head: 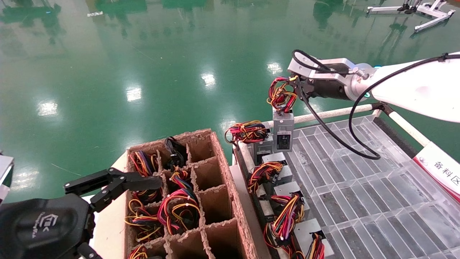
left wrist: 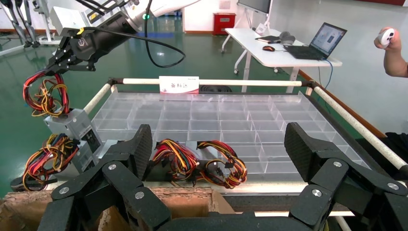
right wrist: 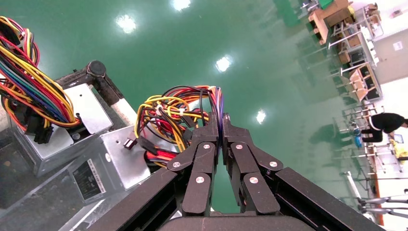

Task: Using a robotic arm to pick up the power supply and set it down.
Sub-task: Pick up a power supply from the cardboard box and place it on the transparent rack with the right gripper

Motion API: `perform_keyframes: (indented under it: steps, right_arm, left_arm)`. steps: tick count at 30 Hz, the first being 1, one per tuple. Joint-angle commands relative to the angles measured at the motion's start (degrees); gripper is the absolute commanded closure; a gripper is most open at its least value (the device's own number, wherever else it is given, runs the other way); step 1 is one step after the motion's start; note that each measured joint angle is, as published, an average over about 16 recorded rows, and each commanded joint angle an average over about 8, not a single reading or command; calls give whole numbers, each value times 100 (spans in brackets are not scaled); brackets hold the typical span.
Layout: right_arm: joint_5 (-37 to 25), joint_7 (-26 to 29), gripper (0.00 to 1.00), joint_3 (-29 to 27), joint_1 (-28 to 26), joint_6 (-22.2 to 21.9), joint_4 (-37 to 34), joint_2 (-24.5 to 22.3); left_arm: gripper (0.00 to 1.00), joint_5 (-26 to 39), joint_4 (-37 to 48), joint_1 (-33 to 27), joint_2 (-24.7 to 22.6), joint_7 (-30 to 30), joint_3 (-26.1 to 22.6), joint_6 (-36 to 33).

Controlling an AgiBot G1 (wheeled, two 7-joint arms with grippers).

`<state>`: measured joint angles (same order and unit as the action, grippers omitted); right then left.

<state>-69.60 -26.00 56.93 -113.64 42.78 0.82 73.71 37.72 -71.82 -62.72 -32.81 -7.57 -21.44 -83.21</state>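
Note:
The power supply (head: 283, 135) is a grey metal box with a dark label, hanging upright by its looped red, yellow and black wires (head: 282, 95). The robotic arm's right gripper (head: 296, 88) is shut on that wire bundle over the far left corner of the clear tray (head: 359, 187). In the right wrist view the right gripper (right wrist: 221, 120) pinches the wires, with the power supply (right wrist: 103, 163) below. The left wrist view shows the power supply (left wrist: 72, 125) tilted above another unit. My left gripper (left wrist: 219, 149) stands open and empty at the near left, one finger (head: 143, 182) over the cardboard box.
A cardboard divider box (head: 222, 169) holds several wire bundles on the left. Several more power supplies (head: 284, 172) line the tray's left column. A white rail (head: 334, 113) frames the tray, and a labelled sign (head: 442, 169) sits on its right edge.

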Motion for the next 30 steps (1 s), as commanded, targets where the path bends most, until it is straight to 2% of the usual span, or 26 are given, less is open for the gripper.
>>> perform_keyframes:
  steps: [1, 21, 30]
  right_arm:
    - [31, -10, 100, -22, 30, -8, -4, -5]
    - [230, -102, 100, -156, 19, 930, -7, -341]
    - [202, -383, 100, -137, -24, 1242, 69, -492]
  left_arm:
    - [0, 0, 0, 0, 0, 0, 0, 0]
    - [0, 0, 0, 0, 0, 0, -1, 0]
    - [0, -1, 0, 0, 0, 0, -1, 0]
